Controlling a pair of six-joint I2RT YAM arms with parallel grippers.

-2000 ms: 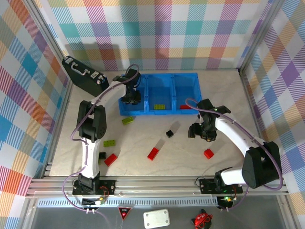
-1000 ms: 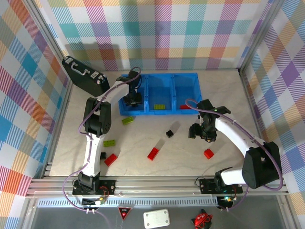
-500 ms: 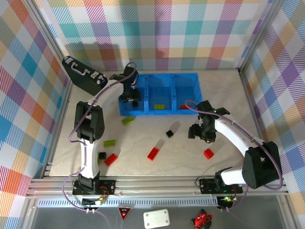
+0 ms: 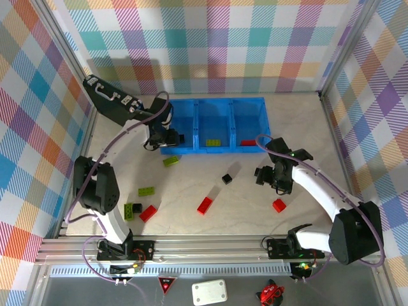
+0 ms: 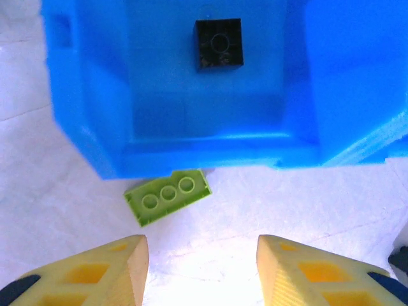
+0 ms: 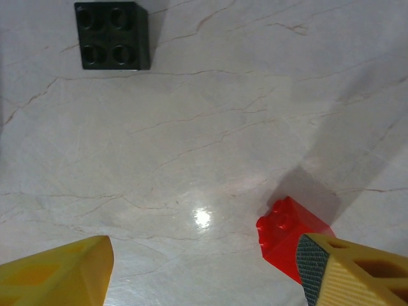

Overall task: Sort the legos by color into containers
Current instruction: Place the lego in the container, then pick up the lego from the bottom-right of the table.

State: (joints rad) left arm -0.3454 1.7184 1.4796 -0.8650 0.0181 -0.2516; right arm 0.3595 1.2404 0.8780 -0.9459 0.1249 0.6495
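While both arms reach out over the desk (image 4: 306, 127), the left end effector (image 5: 199, 255) hangs at the near-left corner of the blue tray (image 4: 213, 102). Jaws moderately apart, nothing between them. Ahead of its fingers (image 5: 124, 271), a tilted lime brick (image 5: 167, 196) lies on the desk just outside the tray's near wall; can't tell if it touches. Boxed black brick (image 5: 219, 43) lies flat in the left compartment (image 4: 180, 121).

Right end effector (image 6: 204, 255) is low over the desk on the near side of the tray's right end, apart from it. Jaws wide, nothing gripped. Small red brick (image 6: 290, 233) sits by the finger at the right of the wrist view, partly hidden behind the tip; contact unclear. Loose black brick (image 6: 113, 35) lies further ahead, studs up, well clear.

Overhead:
- Middle compartment (image 4: 215, 121) holds a lime piece (image 4: 214, 143).
- Right compartment (image 4: 250, 118) holds a red piece (image 4: 248, 143).
- Both pieces sit against the near wall.
- Loose on the desk: centre red brick (image 4: 204, 204), right red brick (image 4: 278, 204), left red brick (image 4: 148, 212), flat lime brick (image 4: 146, 190).
- Black case (image 4: 108, 102) is at far left.
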